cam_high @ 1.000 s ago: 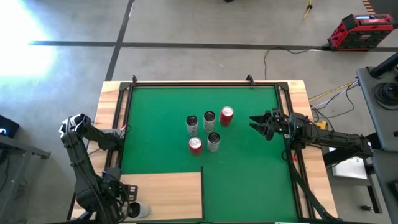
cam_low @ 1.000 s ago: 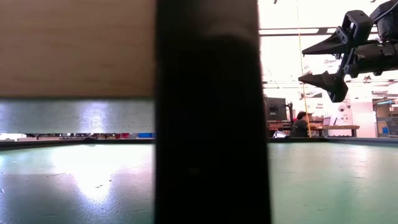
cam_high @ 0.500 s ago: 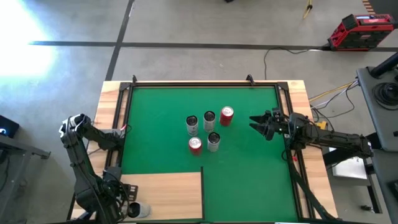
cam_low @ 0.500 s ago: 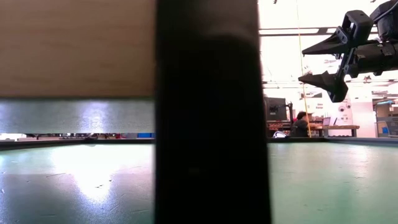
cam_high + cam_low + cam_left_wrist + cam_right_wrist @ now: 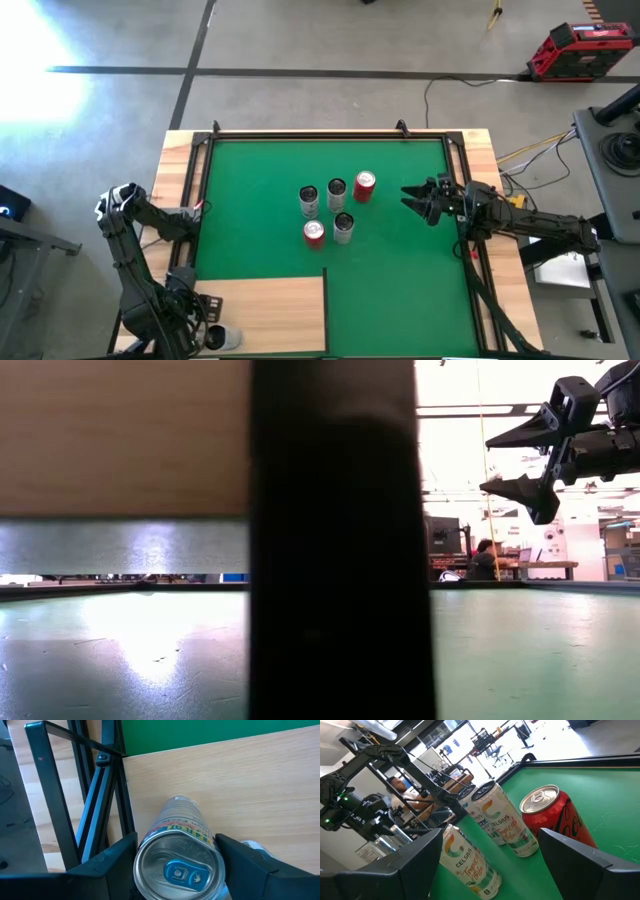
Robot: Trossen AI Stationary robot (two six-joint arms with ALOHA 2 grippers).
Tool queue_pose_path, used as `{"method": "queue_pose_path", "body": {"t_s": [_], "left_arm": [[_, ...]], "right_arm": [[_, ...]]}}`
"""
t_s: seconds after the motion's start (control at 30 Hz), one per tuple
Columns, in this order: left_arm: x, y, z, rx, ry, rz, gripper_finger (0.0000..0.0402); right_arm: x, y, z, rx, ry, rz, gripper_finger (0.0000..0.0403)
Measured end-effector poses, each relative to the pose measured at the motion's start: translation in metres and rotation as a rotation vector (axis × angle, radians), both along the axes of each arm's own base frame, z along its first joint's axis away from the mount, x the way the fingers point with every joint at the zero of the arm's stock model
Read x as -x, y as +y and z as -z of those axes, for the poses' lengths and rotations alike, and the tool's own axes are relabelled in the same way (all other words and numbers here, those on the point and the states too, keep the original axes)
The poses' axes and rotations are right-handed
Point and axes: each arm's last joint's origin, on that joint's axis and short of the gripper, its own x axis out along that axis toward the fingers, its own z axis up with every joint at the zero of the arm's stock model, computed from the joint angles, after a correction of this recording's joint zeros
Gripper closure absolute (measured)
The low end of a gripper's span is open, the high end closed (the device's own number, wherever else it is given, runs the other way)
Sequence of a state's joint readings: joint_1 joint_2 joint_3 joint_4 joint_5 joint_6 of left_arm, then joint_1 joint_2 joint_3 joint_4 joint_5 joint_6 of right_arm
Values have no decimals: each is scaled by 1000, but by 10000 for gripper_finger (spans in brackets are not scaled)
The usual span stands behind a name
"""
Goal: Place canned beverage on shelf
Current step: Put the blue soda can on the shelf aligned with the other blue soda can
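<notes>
Your left hand (image 5: 177, 870) is clamped on a silver can (image 5: 179, 862) at the lower left of the high view, fingers on either side of its body just below the top rim. The can hangs over the pale wood shelf (image 5: 270, 305). Your right hand (image 5: 418, 202) waits with fingers apart at the right, near the five cans (image 5: 335, 208) clustered mid-desk (image 5: 400, 290). The can is likely rigid but thin-walled and slick, so it dents if squeezed; if full, it is fairly heavy. Grip mid-body, across the round wall, not the lid.
</notes>
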State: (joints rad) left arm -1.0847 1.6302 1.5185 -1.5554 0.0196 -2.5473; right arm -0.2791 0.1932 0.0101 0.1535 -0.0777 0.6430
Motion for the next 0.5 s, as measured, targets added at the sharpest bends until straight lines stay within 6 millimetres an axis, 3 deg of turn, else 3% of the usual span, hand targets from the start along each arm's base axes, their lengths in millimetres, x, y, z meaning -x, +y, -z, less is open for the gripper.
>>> {"method": "queue_pose_path", "body": {"t_s": [0.17,0.5], "left_arm": [[0,0,0,2,-4,1,160],[-1,-1,0,7,-20,26,102]], "right_arm": [[0,0,0,0,0,0,85],[0,0,0,0,0,0,85]]}}
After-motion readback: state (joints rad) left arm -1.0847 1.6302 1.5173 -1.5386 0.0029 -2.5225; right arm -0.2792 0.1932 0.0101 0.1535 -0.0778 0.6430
